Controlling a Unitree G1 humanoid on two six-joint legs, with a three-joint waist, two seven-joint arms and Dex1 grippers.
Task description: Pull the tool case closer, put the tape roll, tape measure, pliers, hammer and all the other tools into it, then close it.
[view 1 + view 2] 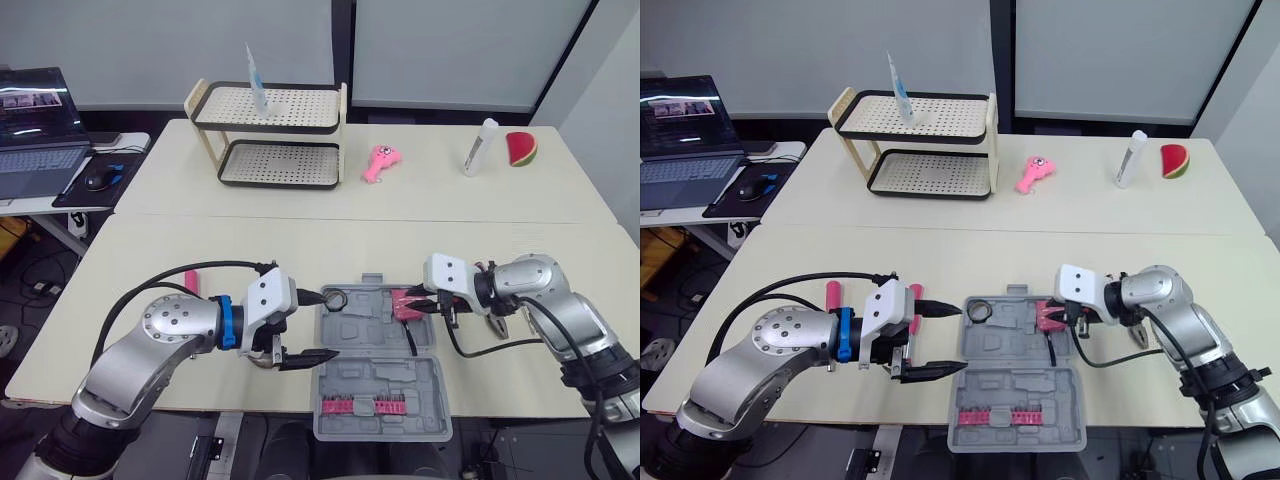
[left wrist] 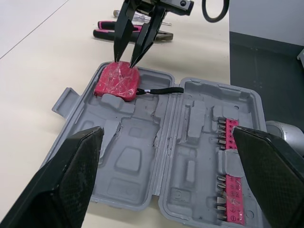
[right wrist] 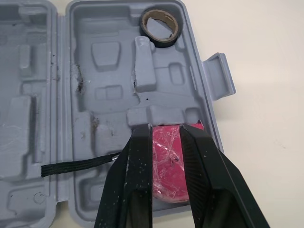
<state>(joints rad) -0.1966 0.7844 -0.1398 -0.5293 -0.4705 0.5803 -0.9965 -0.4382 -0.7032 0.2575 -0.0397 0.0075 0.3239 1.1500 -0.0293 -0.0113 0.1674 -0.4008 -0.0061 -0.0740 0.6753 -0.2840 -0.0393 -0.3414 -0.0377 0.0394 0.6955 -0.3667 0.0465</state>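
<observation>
- While the right gripper's barely parted fingers touch the tape measure in the case, the left gripper gapes.
- Right wrist view adds a tape roll inside; left wrist view, pliers outside.

Grey tool case on a cream table. In it: a red tape measure with a black strap, a black tape roll with a tan core, and a pink bit strip.

You see the grey tool case open flat, with the tape roll and pink tape measure inside.
</observation>
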